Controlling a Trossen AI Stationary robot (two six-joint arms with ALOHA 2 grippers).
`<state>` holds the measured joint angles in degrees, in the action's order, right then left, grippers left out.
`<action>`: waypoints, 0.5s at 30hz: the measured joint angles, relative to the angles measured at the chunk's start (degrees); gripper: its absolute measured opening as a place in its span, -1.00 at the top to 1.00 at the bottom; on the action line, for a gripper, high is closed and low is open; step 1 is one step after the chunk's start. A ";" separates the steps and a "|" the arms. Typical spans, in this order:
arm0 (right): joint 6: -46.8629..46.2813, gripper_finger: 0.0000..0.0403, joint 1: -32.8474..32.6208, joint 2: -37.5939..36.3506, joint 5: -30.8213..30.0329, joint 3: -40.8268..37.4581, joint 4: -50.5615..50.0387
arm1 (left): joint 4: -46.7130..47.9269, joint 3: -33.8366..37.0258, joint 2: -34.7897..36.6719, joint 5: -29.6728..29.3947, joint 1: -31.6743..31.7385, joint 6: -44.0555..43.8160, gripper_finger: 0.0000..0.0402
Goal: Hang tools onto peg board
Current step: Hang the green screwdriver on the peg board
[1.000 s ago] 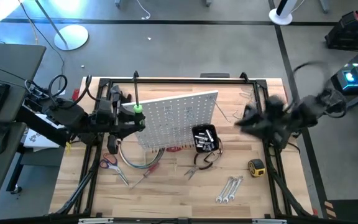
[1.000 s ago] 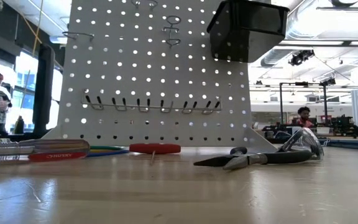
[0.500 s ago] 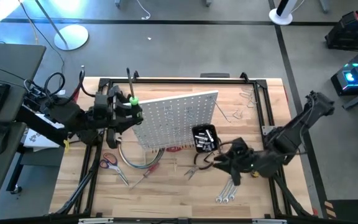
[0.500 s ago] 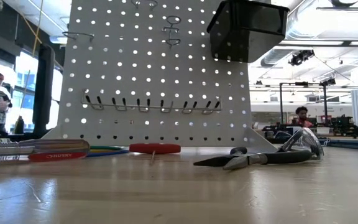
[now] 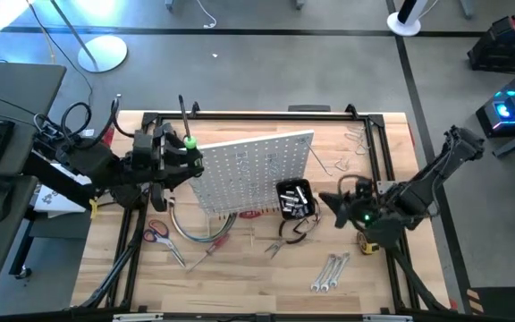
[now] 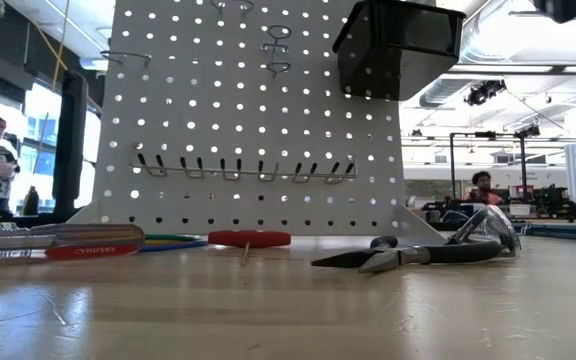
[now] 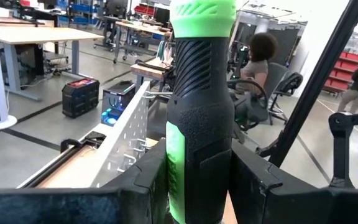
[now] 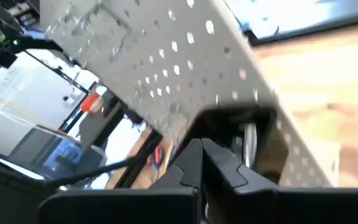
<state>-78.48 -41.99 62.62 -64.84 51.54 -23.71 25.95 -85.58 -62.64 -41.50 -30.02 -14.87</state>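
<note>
Grey workshop floor surrounds a wooden desk [image 5: 240,277] that is seen from above, with benches and a seated person visible in the room beyond. A white peg board [image 5: 253,170] is stood tilted within a black metal frame [image 5: 240,117] near the middle of the desk, and a small black bin [image 5: 294,199] holding metal pieces is fixed to it.

The left jaws [image 5: 184,159] are held at the board's left edge and are closed around a green and black screwdriver [image 7: 199,112], whose handle is gripped between the two dark fingers [image 7: 151,180] while its shaft rises beyond them. On the desk, on the near side of these jaws, red-handled scissors [image 5: 156,233] and a curved bundle of coloured cables [image 5: 190,234] are laid.

The right jaws [image 5: 333,199] are pressed fully together with nothing between them, and are held just beside the bin, on its right. Black-handled pliers [image 5: 286,237] are laid below the bin, near these jaws. A yellow tape measure [image 5: 368,240] is partly covered by the right arm, and silver wrenches [image 5: 329,272] are laid farther toward the front edge, well apart from the jaws. In the low view a red-handled screwdriver [image 6: 250,238] is seen lying at the foot of the board.
</note>
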 joint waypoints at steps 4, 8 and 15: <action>9.32 1.00 5.33 -1.00 5.02 -0.04 4.31 | -0.08 -0.02 0.44 -1.08 0.02 0.47 0.43; 17.26 1.00 12.01 -0.16 13.60 -0.04 8.47 | -0.02 -0.02 0.77 -1.13 0.04 0.84 0.43; 30.86 1.00 23.19 1.52 29.00 -0.04 21.63 | 0.01 -0.02 0.77 -1.29 0.36 1.99 0.43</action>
<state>-47.61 -18.80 64.14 -35.83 51.51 -2.08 25.96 -85.60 -61.87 -42.79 -29.66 -12.87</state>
